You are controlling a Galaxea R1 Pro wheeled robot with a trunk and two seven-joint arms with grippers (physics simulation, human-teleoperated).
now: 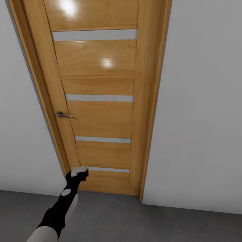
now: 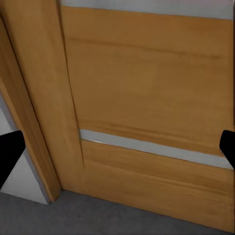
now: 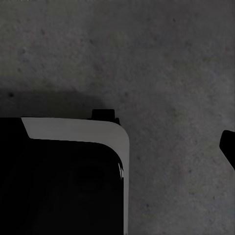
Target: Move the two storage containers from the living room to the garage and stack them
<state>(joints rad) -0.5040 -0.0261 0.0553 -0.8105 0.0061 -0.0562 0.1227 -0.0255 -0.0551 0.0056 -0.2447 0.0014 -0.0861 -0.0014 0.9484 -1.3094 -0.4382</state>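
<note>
glossy wooden door [image 1: 101, 111], rough concrete floor [image 1: 134, 218]

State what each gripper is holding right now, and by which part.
Nothing is held. The left gripper is open, reaching toward the foot of the wooden panelled door; the right gripper's fingers are apart over bare grey concrete floor.

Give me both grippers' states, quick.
Left gripper: open, empty, reached out to the wooden door low down.
Right gripper: open, empty, pointing at the grey floor.

One wooden door [image 1: 101, 97] is counted, crossed by four pale horizontal strips [image 1: 99, 97] and fitted with one metal handle [image 1: 64, 115]; one arm [image 1: 60, 210] is seen.
</note>
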